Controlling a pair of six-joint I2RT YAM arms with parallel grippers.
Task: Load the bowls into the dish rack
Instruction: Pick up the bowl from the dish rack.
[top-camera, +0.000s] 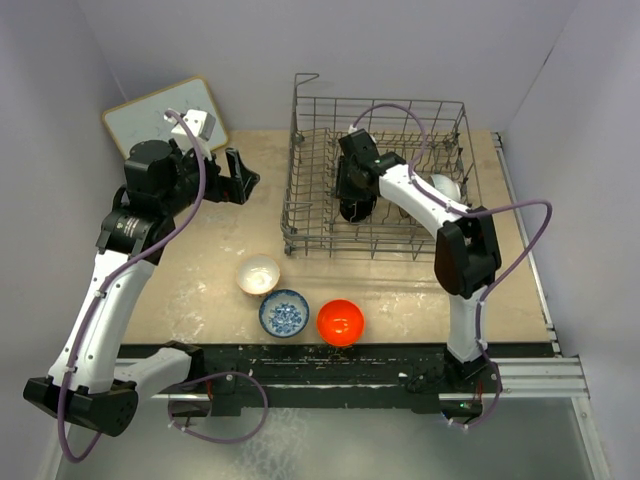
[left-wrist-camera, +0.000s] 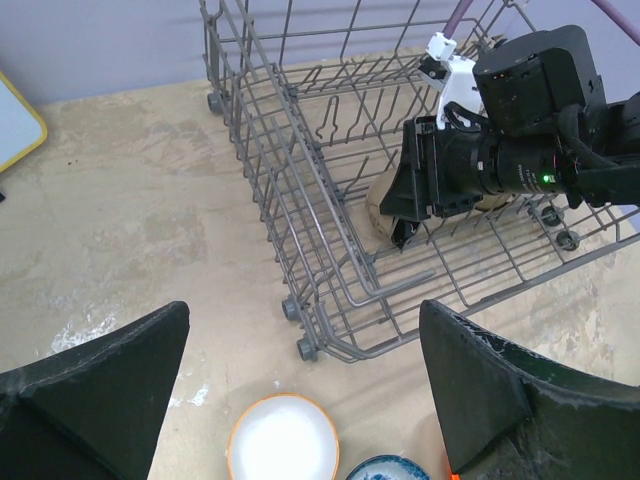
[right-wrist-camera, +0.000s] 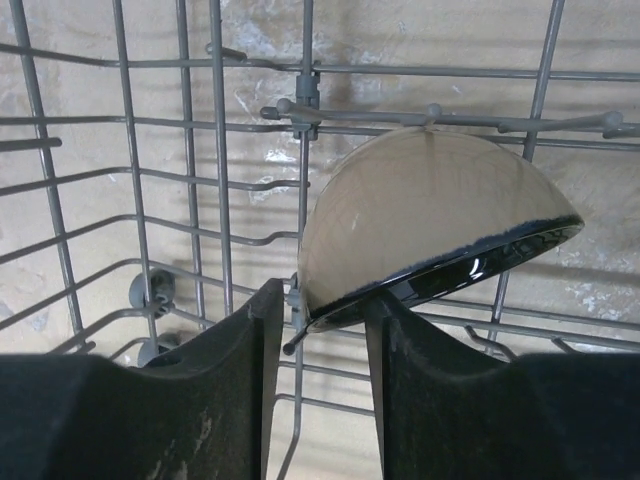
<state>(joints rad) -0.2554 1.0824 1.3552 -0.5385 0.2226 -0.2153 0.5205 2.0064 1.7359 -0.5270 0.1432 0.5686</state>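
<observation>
our right claw (right-wrist-camera: 325, 300) straddles a smooth tan bowl (right-wrist-camera: 420, 210) in the wire dish rack (top-camera: 300, 200); we cannot tell if it grips. left claw (left-wrist-camera: 302, 310) gapes.

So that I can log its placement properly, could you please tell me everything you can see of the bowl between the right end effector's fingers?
The bowl is round, with a smooth tan outside and a dark, glossy rim; it looks ceramic. It stands tilted on edge inside the dish rack, among the grey wires, with its outside turned towards the wrist camera. The right end effector straddles the low end of its rim, one finger on each side. Whether the fingers actually clamp it cannot be told.
</observation>
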